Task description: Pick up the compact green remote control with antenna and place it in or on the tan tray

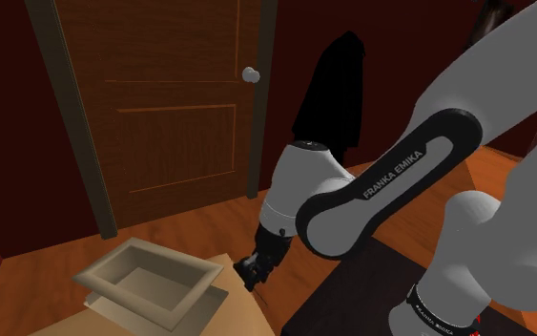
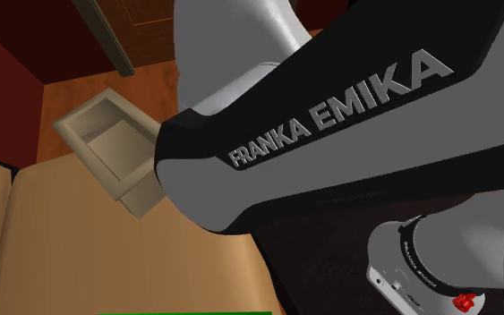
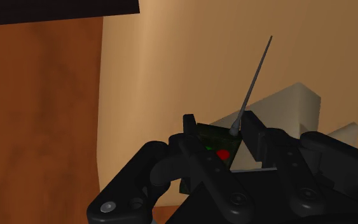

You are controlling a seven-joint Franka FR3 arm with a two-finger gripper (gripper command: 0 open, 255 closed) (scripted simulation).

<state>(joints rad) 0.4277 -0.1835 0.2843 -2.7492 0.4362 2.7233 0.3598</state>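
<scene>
- Squeezes the little green remote [image 3: 210, 136] in the black gripper [image 3: 220, 127], one finger tight on each side.
- On the remote: a red button [image 3: 222, 154] and a thin grey antenna [image 3: 255, 79] sticking up past the fingers.
- In the shoulder view, hangs low just beside the tan tray [image 1: 104, 261], at the side nearest the white arm [image 1: 381, 191].
- Cannot tell whether the remote touches the tan table [image 2: 106, 242].
- Tray at the table's far edge, open side up.
- Past the table: brown wooden floor [image 3: 37, 114] and a brown door [image 1: 161, 105] with a pale round knob [image 1: 251, 74].
</scene>
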